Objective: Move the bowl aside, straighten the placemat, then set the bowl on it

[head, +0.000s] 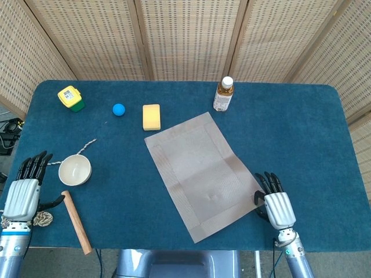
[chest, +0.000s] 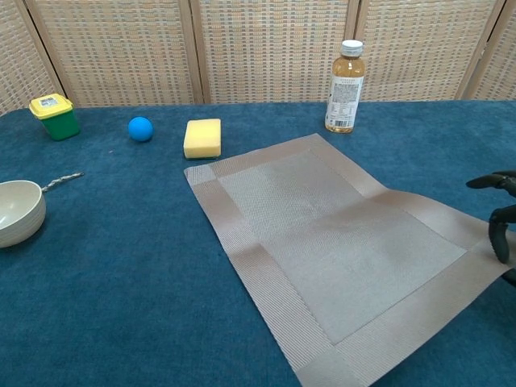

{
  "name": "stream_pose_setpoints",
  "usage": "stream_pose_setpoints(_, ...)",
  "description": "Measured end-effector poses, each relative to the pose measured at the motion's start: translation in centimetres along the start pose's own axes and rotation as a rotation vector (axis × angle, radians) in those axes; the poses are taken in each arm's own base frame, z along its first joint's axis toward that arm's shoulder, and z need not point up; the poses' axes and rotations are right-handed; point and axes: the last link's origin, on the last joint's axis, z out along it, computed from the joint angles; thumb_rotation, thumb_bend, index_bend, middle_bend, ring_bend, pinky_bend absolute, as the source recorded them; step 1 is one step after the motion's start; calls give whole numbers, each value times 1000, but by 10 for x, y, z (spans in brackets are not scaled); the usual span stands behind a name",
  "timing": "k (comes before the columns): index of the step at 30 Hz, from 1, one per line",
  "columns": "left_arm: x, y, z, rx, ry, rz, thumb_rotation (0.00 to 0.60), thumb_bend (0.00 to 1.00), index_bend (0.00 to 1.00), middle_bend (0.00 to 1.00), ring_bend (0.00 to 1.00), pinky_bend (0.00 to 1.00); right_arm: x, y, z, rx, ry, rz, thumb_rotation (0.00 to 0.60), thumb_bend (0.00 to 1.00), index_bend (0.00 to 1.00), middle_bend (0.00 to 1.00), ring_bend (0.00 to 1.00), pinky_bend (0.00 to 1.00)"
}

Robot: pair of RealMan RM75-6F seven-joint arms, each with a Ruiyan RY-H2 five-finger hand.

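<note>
The placemat (head: pixel 204 174) lies skewed on the blue counter (head: pixel 290 127), its long sides running diagonally from upper left to lower right. The right hand (head: pixel 276 205) sits at the mat's lower right corner, its fingers (chest: pixel 498 234) curled over the edge and pinching it against the thumb below. The bowl (head: pixel 75 169) stands well to the left of the mat, upright, near the left hand (head: pixel 23 194), which hovers beside it holding nothing, fingers straight and slightly spread. A yellow sponge (head: pixel 151 116) lies just beyond the mat's far corner, with a blue ball (head: pixel 119 109) and a bottle (head: pixel 223 94) nearby.
</note>
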Motion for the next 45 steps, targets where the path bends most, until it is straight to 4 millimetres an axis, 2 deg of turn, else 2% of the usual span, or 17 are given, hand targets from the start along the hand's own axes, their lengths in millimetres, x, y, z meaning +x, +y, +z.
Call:
stream_pose_setpoints(8, 0, 0, 0, -1, 1, 1, 600, 128, 26, 0, 0, 0, 8, 37, 13, -90, 1, -59, 600, 514, 704, 203, 18, 109)
stream_pose_setpoints(15, -2, 0, 1, 1, -3, 8, 600, 129, 26, 0, 0, 0, 24, 70, 41, -156, 12, -118, 600, 512, 707, 209, 25, 109)
stream_pose_setpoints(20, -3, 0, 2, 4, -5, 12, 600, 128, 26, 0, 0, 0, 35, 80, 64, -173, 21, -163, 600, 509, 706, 212, 27, 109)
stream_pose_setpoints(26, -3, -1, 3, 7, -7, 13, 600, 128, 26, 0, 0, 0, 49, 91, 90, -199, 21, -234, 600, 486, 677, 189, 27, 59)
stream_pose_setpoints(28, -3, -1, 3, 7, -6, 15, 600, 128, 26, 0, 0, 0, 53, 96, 94, -212, 24, -251, 600, 447, 636, 158, 23, 30)
stream_pose_setpoints(29, -4, -1, 3, 7, -7, 15, 600, 128, 26, 0, 0, 0, 54, 97, 94, -216, 23, -254, 600, 414, 581, 117, 15, 14)
stream_pose_setpoints(32, -4, -1, 3, 6, -11, 15, 600, 129, 26, 0, 0, 0, 55, 100, 92, -233, 13, -260, 600, 339, 328, 7, 0, 0)
stream_pose_setpoints(33, -4, -1, 3, 6, -10, 15, 600, 129, 26, 0, 0, 0, 56, 102, 90, -245, 10, -262, 600, 322, 235, 0, 0, 0)
stream_pose_setpoints(35, -4, -1, 3, 7, -10, 16, 600, 129, 26, 0, 0, 0, 57, 104, 86, -263, 7, -256, 600, 304, 135, 0, 0, 0)
stream_pose_setpoints(38, -4, 0, 3, 5, -12, 17, 600, 128, 26, 0, 0, 0, 60, 106, 78, -292, 8, -232, 600, 286, 85, 0, 0, 0)
stream_pose_setpoints(45, -7, 3, 4, -11, -18, 20, 600, 111, 26, 0, 0, 0, 72, 98, 48, -296, 52, -134, 600, 249, 70, 0, 0, 0)
